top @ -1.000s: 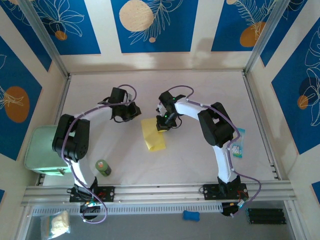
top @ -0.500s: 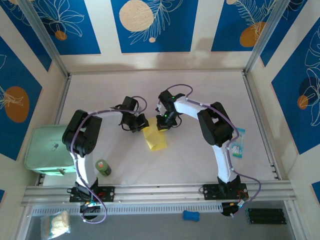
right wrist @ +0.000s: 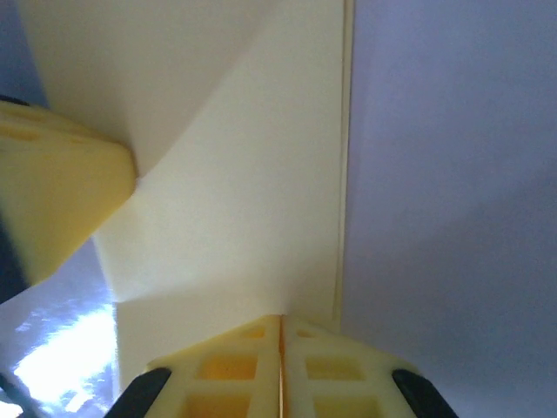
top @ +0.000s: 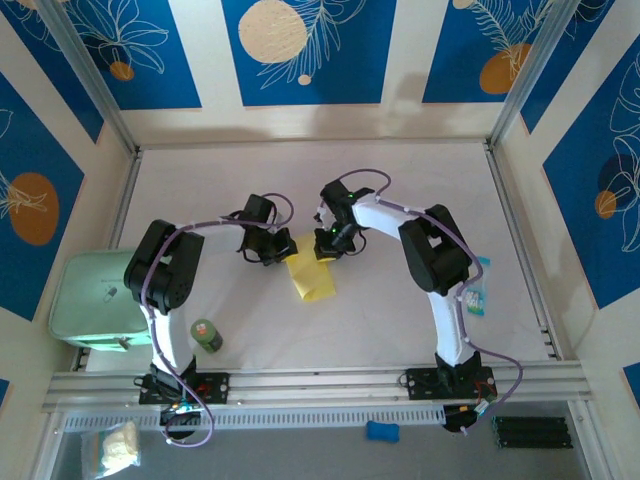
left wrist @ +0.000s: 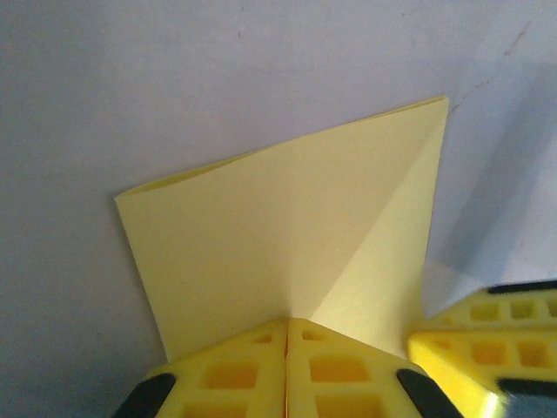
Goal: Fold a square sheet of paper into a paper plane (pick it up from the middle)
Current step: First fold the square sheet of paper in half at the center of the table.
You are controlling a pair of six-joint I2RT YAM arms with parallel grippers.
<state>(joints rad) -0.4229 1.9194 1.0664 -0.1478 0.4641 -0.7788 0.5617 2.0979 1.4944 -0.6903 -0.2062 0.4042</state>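
Paper sheet (top: 312,281) at table (top: 400,180) centre, left jaws at its far-left corner, right jaws at far-right, bottle (top: 206,335) near-left

You see pale-yellow paper (top: 312,278) on a white table (top: 400,180). The fingers (left wrist: 235,379) are brighter yellow, trimmed black. The walls (top: 310,50) carry blue panels with white leaf outlines and orange and cream discs. Beside the table's left edge, a mint-green box (top: 95,300).

Near edge of paper (left wrist: 287,235) hidden under L fingers (left wrist: 228,376); far part cropped in R wrist view.
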